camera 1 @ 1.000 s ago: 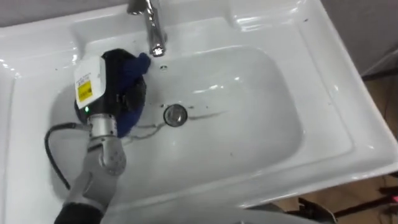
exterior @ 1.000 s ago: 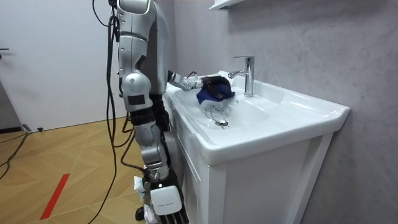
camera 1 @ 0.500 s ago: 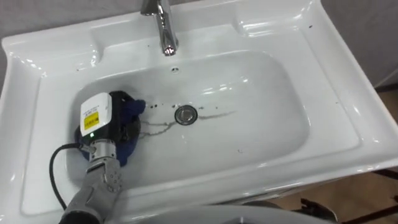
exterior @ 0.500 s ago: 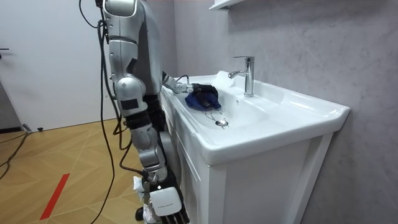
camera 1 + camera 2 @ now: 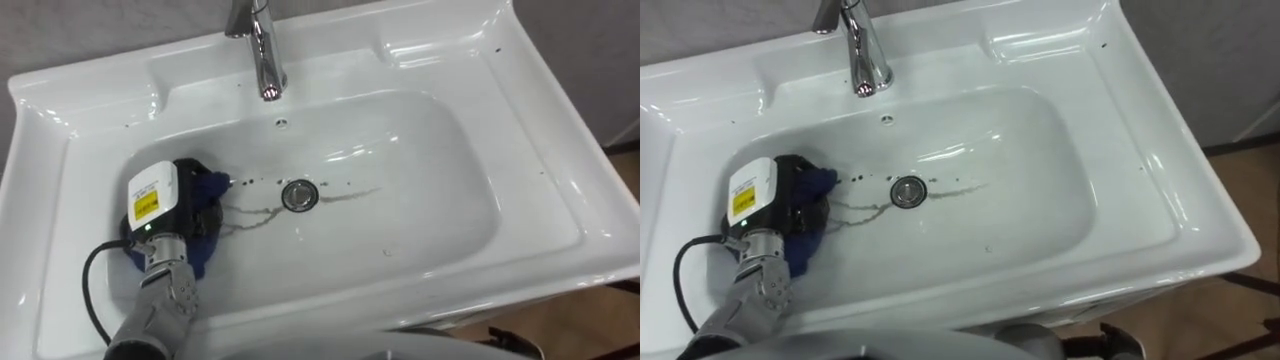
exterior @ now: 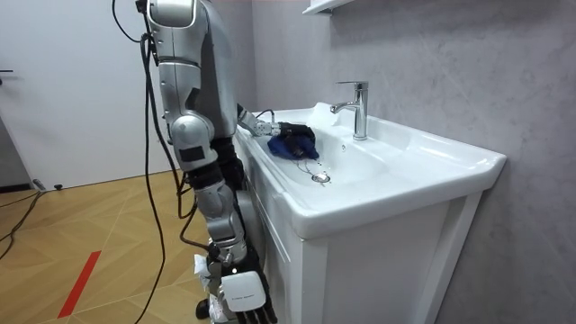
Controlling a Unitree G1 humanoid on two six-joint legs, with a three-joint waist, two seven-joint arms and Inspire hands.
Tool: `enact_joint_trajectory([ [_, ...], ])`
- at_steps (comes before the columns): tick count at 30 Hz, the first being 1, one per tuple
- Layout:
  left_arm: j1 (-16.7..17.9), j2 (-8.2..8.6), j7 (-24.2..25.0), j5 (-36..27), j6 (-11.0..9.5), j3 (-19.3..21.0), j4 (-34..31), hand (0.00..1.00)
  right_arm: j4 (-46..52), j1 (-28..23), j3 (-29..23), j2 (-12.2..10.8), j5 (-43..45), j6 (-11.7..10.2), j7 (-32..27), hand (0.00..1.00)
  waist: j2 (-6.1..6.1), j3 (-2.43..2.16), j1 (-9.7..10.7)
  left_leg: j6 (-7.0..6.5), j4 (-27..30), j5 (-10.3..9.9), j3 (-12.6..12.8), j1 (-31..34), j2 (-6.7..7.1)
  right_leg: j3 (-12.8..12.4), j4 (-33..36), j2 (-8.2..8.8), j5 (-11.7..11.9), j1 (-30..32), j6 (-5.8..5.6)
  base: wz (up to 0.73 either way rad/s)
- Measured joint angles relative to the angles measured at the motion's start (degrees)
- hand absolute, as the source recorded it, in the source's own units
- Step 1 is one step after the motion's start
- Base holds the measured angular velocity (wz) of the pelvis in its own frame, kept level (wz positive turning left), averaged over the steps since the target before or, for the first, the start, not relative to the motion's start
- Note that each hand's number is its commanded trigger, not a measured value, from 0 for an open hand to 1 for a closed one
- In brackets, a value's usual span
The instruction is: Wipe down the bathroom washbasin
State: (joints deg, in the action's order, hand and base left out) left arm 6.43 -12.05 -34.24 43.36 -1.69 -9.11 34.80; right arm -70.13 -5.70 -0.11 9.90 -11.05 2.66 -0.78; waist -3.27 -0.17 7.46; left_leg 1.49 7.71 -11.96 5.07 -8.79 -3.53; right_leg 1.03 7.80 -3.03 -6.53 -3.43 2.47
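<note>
The blue cloth (image 5: pixel 210 188) is pressed on the basin's (image 5: pixel 440 170) left side by the left hand (image 5: pixel 172 205), its grasp not discernible, and the dark streaks (image 5: pixel 252 214) by the drain (image 5: pixel 298 195) are judged yet to be wiped.

You're looking at a glossy, smooth white basin (image 5: pixel 520 150), ceramic by its sheen, streaked with dull grime (image 5: pixel 250 212) near the shiny metal drain (image 5: pixel 298 195). The tap (image 5: pixel 262 50) is polished, mirror-bright metal. The blue cloth (image 5: pixel 210 188) looks soft and matt. The grey wall (image 6: pixel 432 63) is smooth; the floor (image 6: pixel 90 234) is wood.
</note>
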Motion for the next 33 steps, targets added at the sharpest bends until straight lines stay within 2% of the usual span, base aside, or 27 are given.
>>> enact_joint_trajectory([
  [7, -0.5, 0.18, 1.6, -0.4, 0.1, -0.1, 0.6, 1.00, 0.7, 0.0, 0.6, -0.1, 0.1, 0.0, 0.5, 0.00, 0.42, 0.11, 0.0, 0.00, 0.0, 0.0, 0.0, -0.5, 0.02, 0.2, 0.1, 0.06, -0.1, -0.3, -0.01, 0.01],
  [9, -1.0, 0.18, 3.6, -0.3, 0.4, -0.1, 0.4, 1.00, 0.7, 0.0, 1.2, -0.1, -0.5, 0.1, 1.0, 0.00, 0.93, 0.12, 0.0, 0.01, 0.0, 0.0, 0.1, -0.8, 0.03, 0.3, 0.1, 0.08, -0.8, -0.5, -0.07, 0.10],
  [12, -1.7, 0.20, 5.6, -0.1, 0.7, -0.1, 0.0, 1.00, 1.0, 0.2, 1.4, -0.2, -0.9, 0.9, 0.9, 0.00, 1.02, 0.10, -0.1, 0.01, 0.0, 0.0, 0.5, -0.7, 0.03, 0.2, 0.2, 0.13, -0.9, -0.4, -0.10, 0.08],
  [13, -1.9, 0.20, 7.0, -0.2, 1.4, -0.1, -0.7, 1.00, 1.1, 0.2, 1.4, -0.2, -0.8, 1.2, 0.9, 0.00, 1.03, 0.09, -0.2, 0.01, 0.0, 0.0, 1.0, -0.7, 0.03, 0.2, 0.2, 0.14, -0.9, -0.3, -0.11, 0.00],
  [17, -2.1, 0.18, 11.0, -0.2, 3.1, -0.1, -2.5, 1.00, 1.3, 0.0, 1.3, -0.1, -0.9, 1.2, 0.7, 0.00, 0.82, -0.03, -0.1, 0.01, 0.0, 0.0, 1.9, -0.7, 0.03, -0.1, 0.3, 0.14, -0.9, -0.3, -0.13, -0.04],
  [19, -2.1, 0.17, 12.8, -1.6, 3.6, -0.1, -2.9, 1.00, 1.3, 0.0, 1.2, 0.0, -0.9, 1.2, 0.6, 0.00, 0.42, -0.29, 0.0, 0.01, 0.0, 0.0, 2.5, -0.8, 0.03, -0.1, 0.2, 0.18, -0.8, -0.3, -0.19, -0.03],
  [23, -3.3, 0.15, 16.6, -5.7, 4.3, -0.1, -2.9, 1.00, 1.4, 0.0, 1.1, 0.3, -1.1, 1.2, 0.5, 0.00, -0.14, -0.53, 0.1, 0.01, 0.0, 0.0, 2.6, -0.9, 0.03, 0.2, 0.4, 0.24, -0.8, -0.4, -0.19, 0.01],
  [30, -4.6, 0.22, 21.1, -7.9, 5.7, -0.1, -2.4, 1.00, 1.5, 0.1, 1.1, 0.3, -2.2, 2.3, -0.5, 0.00, -0.34, -0.45, 0.1, 0.01, 0.1, 0.0, 2.6, -1.3, 0.07, 0.9, 1.0, 0.89, -1.1, -0.6, -0.16, 0.00],
  [33, -5.4, 0.86, 21.6, -8.3, 6.2, -0.1, -2.1, 1.00, 1.6, 0.0, 1.1, 0.0, -2.8, 2.4, -1.5, 0.00, -0.19, -0.36, 0.1, 0.01, 0.1, 0.0, 2.8, -1.3, 0.15, 0.7, 1.1, 0.93, -1.3, -0.4, -0.30, 0.01],
])
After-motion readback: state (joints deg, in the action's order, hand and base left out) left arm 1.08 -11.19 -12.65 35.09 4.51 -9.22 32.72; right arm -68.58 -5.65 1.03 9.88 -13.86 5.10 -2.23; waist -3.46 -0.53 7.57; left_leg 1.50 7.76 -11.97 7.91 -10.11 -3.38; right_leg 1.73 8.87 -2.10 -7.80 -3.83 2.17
